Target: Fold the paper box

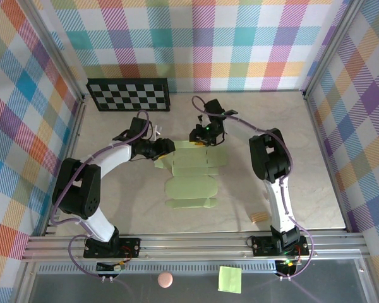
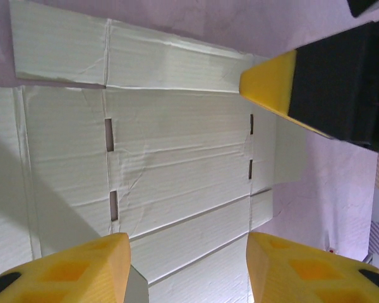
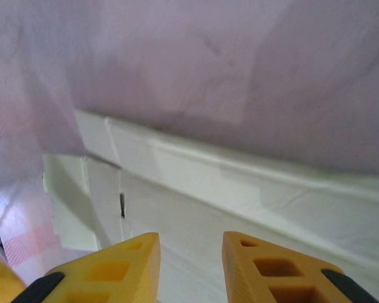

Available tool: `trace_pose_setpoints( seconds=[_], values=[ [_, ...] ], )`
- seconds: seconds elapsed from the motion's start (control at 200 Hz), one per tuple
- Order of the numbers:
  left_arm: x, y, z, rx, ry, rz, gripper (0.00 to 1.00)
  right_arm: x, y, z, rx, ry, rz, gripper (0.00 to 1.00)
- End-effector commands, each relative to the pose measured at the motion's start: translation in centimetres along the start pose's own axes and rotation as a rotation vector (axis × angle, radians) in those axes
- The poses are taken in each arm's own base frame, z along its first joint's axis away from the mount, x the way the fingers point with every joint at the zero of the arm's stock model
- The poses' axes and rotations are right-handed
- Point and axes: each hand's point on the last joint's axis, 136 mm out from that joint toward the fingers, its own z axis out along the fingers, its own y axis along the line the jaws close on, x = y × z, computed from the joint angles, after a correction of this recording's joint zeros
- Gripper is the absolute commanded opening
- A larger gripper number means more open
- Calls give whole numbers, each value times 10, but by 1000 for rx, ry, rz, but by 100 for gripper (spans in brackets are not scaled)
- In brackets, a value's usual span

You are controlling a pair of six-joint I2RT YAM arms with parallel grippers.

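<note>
Nearest, outside the rail on the dark ledge: a bright-green sticky note (image 1: 230, 279) and a pink ball (image 1: 165, 279), well apart from the work and seemingly no part of it. Just past the right arm's base, a small tan block (image 1: 259, 216) on the surface (image 1: 316, 189), well clear of the card.

Mid-surface, between the two arms: the paper box (image 1: 191, 177), lying opened out flat, rounded flaps toward the bases, crease lines and slots facing up. Hardly folded yet, by the look of it; early in the task.

At the card's far left corner: the left gripper (image 1: 167, 149), reaching in from the side, fingers (image 2: 69, 268) half open over a slotted panel with nothing caught between them. Released, then, and well above the card. Probably waiting there during work on the far edge. Not touching the card.

Just beyond, at the far edge: the right gripper (image 1: 202, 134), pointed down at the long edge strip, fingers (image 3: 123, 265) parted a little, grasping nothing. Seen from the wrist: strip apparently creased slightly upward along its fold line. A likely reason for the position: ready to take or push the flap over. Very near the left gripper, so little room to swing.

Farthest, by the back wall: a black-and-white checkerboard (image 1: 129, 94), standing up.
</note>
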Motion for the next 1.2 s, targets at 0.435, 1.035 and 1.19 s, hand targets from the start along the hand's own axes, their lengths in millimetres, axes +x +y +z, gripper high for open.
trace_pose_setpoints(
  seconds=[0.435,1.035,1.19],
  values=[
    [-22,-1,-14,-46,-88,-17,52,-1,14,21,-117,74,-10,34],
    [-32,6,-6,-126,-42,8,52,21,-45,53,75,145,34,33],
    [-42,25,1,-248,-14,21,53,27,-49,50,102,161,35,33]
  ],
)
